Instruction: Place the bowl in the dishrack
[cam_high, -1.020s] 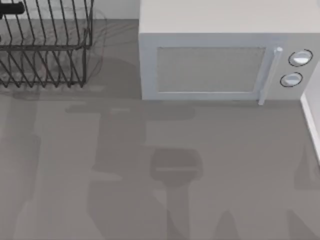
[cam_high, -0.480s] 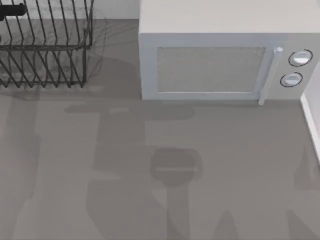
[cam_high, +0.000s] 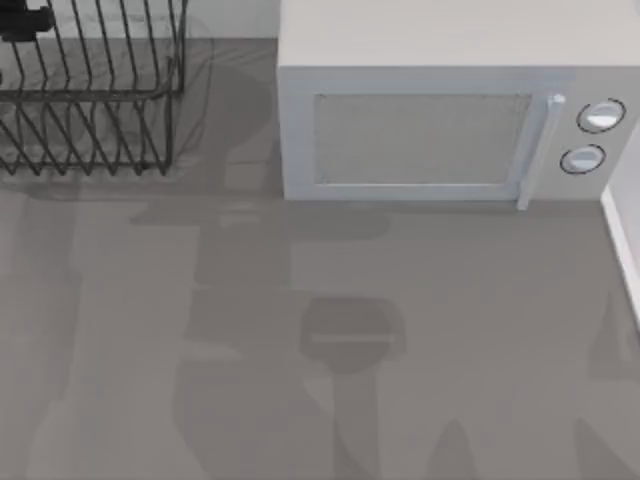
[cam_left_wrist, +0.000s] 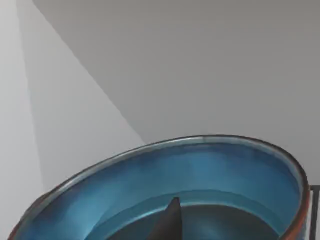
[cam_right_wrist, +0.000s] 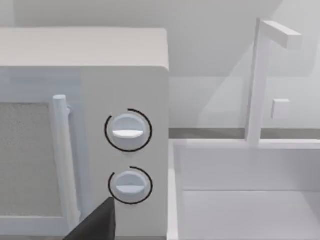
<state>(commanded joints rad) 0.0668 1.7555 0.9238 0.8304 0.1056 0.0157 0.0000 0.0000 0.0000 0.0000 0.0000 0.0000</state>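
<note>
Bowl sits right at the left gripper, one dark finger inside its rim; looks grasped. Dishrack left of the microwave. Right gripper: can't tell.

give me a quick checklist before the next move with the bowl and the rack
1. Bowl held by the left arm: ok. The bowl sits right at the left wrist camera, with a dark fingertip inside it.
2. Grip firm: cannot tell; the outer finger is hidden.
3. Rack free to receive: ok for what shows. The rack at the table's far left has open slots in the top view; part of it is cut off.
4. Bowl lined up over a slot: cannot tell.
5. Right arm out of the way: ok. Its pincer tip faces the microwave, far from the rack.
</note>
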